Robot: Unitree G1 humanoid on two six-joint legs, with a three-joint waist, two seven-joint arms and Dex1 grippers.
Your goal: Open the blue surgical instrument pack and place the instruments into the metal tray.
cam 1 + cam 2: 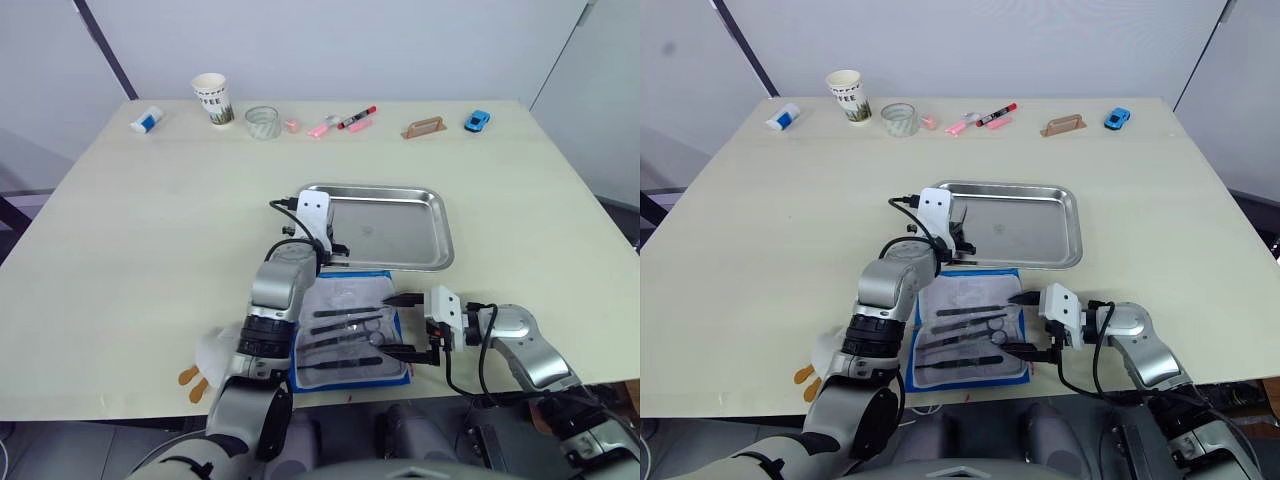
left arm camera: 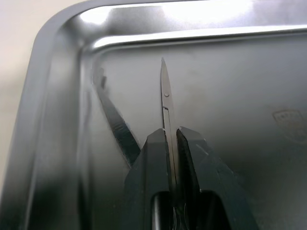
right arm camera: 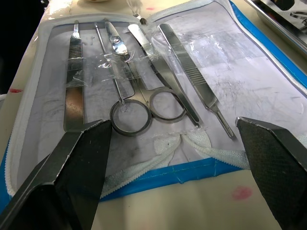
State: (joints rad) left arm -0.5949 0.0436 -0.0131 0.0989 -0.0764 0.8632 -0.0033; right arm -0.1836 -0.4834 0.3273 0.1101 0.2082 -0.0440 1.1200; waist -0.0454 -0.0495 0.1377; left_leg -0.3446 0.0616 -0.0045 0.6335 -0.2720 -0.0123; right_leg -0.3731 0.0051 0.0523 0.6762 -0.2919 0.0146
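Steel over steel: left gripper [image 2: 169, 143] clamped on a thin pointed instrument [image 2: 166, 103], tip aimed out across the floor of the metal tray [image 1: 438, 222] near its left rim. Held low, close above the tray floor, blade running straight on from the fingers, so release should lay it lengthwise inside the rim. Touching the floor or not: cannot tell.

Back at the near edge of the table, blue surgical instrument pack [image 1: 392, 276] lying open and flat just in front of the tray, clear lining up. Still inside: the remaining instruments [image 3: 144, 79], side by side — ring-handled scissors in the middle, flat-handled pieces on either side. Long axes roughly parallel, ring handles and butt ends pointing toward the right gripper [image 1: 402, 325].

Right gripper spread wide, fingers well apart, hovering just off the pack's right edge, nothing between them. Clearly the nearer arm for the next pick. Approach judged to be in from the handle end, along the instruments' length rather than across. Likely snag: crowded pieces and crinkled lining, easy to pinch two at once.
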